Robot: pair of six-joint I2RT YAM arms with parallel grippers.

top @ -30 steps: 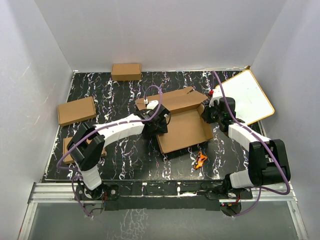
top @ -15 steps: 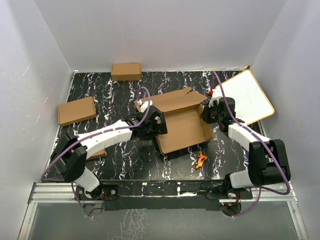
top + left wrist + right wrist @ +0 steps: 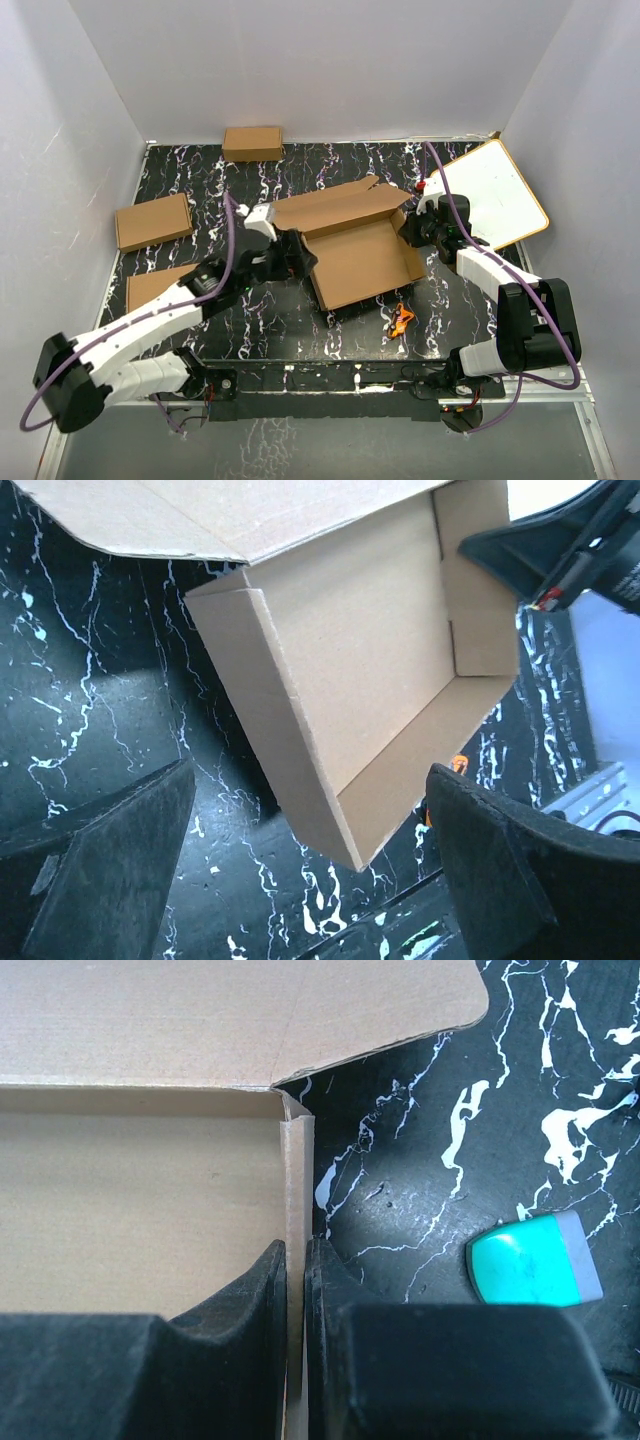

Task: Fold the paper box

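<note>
The paper box (image 3: 362, 260) lies mid-table as a shallow brown tray, its lid flap (image 3: 335, 205) open toward the back. My left gripper (image 3: 303, 258) is open and empty just left of the box's left wall. In the left wrist view the box (image 3: 370, 650) fills the upper frame, and the left gripper (image 3: 320, 880) hangs above the table with one finger (image 3: 100, 870) at each lower corner. My right gripper (image 3: 410, 228) is shut on the box's right wall. The right wrist view shows this gripper (image 3: 296, 1270) pinching that thin cardboard wall (image 3: 296, 1160).
Three smaller closed cardboard boxes sit at the back (image 3: 252, 143), at the left (image 3: 153, 221) and at the near left (image 3: 150, 288). A white board with a tan rim (image 3: 495, 192) lies at the right. A small orange object (image 3: 402, 320) lies near the box's front. A teal object (image 3: 535, 1260) lies beside the right gripper.
My left arm has lifted its gripper and opened it wider, still near the box's left side. The right gripper and the box have stayed put.
</note>
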